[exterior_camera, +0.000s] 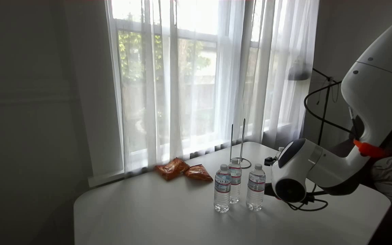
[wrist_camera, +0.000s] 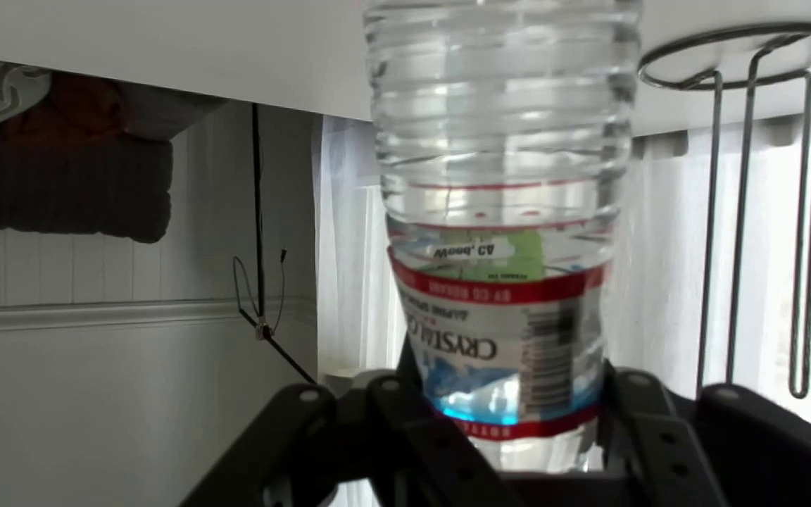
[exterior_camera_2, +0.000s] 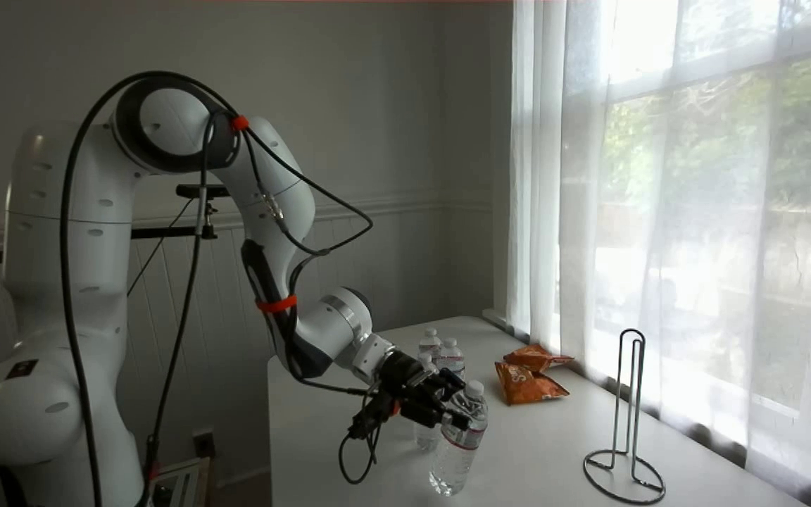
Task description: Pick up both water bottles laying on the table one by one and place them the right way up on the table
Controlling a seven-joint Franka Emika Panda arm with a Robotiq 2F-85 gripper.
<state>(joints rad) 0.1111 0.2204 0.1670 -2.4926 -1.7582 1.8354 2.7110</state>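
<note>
Several clear water bottles with pale caps and red-edged label bands are on the white table (exterior_camera: 155,217). Three stand upright in an exterior view: the front left one (exterior_camera: 222,195), one just behind it (exterior_camera: 235,180) and a right one (exterior_camera: 256,189). My gripper (exterior_camera_2: 457,403) is shut around another bottle (exterior_camera_2: 452,461), which leans slightly, its base at or just above the table; I cannot tell which. That held bottle fills the wrist view (wrist_camera: 504,141), with both fingers against its label. In an exterior view the wrist hides it except its cap (exterior_camera: 281,149).
Two orange packets (exterior_camera: 173,168) (exterior_camera: 198,173) lie by the window side of the table. A wire stand (exterior_camera_2: 633,405) is near the held bottle and also shows in the wrist view (wrist_camera: 745,176). The upright bottles stand close to the gripper. A cable loop (exterior_camera_2: 357,458) hangs under the wrist.
</note>
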